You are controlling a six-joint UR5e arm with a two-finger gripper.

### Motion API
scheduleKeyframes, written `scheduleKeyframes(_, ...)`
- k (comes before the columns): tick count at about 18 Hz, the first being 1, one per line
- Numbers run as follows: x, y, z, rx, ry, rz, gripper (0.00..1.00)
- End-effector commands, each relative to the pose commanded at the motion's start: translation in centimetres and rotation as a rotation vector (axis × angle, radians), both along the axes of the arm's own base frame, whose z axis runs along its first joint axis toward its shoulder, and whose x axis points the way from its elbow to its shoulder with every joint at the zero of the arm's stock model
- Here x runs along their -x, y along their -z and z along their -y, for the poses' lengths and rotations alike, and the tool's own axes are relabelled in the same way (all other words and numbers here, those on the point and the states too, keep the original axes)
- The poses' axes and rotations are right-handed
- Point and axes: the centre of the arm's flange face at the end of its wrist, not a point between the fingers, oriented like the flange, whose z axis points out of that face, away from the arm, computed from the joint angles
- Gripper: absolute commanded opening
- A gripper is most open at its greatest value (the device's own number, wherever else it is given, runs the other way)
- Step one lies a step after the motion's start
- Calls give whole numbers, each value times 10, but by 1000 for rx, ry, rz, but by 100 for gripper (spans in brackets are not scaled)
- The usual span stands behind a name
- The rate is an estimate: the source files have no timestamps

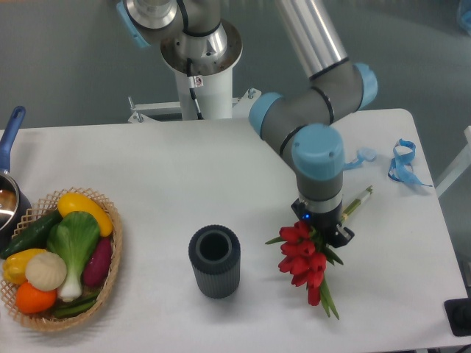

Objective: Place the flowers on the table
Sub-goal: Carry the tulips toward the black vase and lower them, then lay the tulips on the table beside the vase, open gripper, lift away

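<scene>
The flowers (303,259), a bunch of red tulips with green leaves, are held roughly level in my gripper (321,226), low over the white table (221,169). The stems (357,201) stick out to the upper right behind the gripper. The gripper is shut on the bunch just behind the blooms. It is right of the dark grey ribbed vase (214,261), about a hand's width away. I cannot tell whether the lowest blooms touch the tabletop.
A wicker basket of vegetables (59,257) sits at the front left. A pot with a blue handle (9,158) is at the left edge. A blue ribbon (403,163) lies at the right. The arm base (200,59) stands behind the table.
</scene>
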Motion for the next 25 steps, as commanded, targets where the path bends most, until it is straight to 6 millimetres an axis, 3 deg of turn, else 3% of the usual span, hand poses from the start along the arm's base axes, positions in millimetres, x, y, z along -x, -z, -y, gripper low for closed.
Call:
scheduleKeyframes(2,-3,7,-1,5,-3,9,36)
scheduleKeyframes(3,-4,7,0,6,0,9,66)
scheduleKeyframes(4,-5,7,0,8,4,9,89)
scheduleKeyframes(6,-6,3,1,4,8,5,100)
scheduleKeyframes(9,-13,-25,5,-18,11,-23,100)
scheduleKeyframes(13,-15,-104,16,-85,21,-113,100)
scheduleKeyframes(16,-2,-135,23,-93,21,-88,100)
scheduleKeyframes(18,10,-166,34,-89,81,-46,100)
scheduleKeyframes(20,26,-187,58,-89,94,-6,100)
scheduleKeyframes(22,26,-203,78,-94,149,3,100)
scheduleKeyframes(25,32,-223,144,-143,199,5,100)
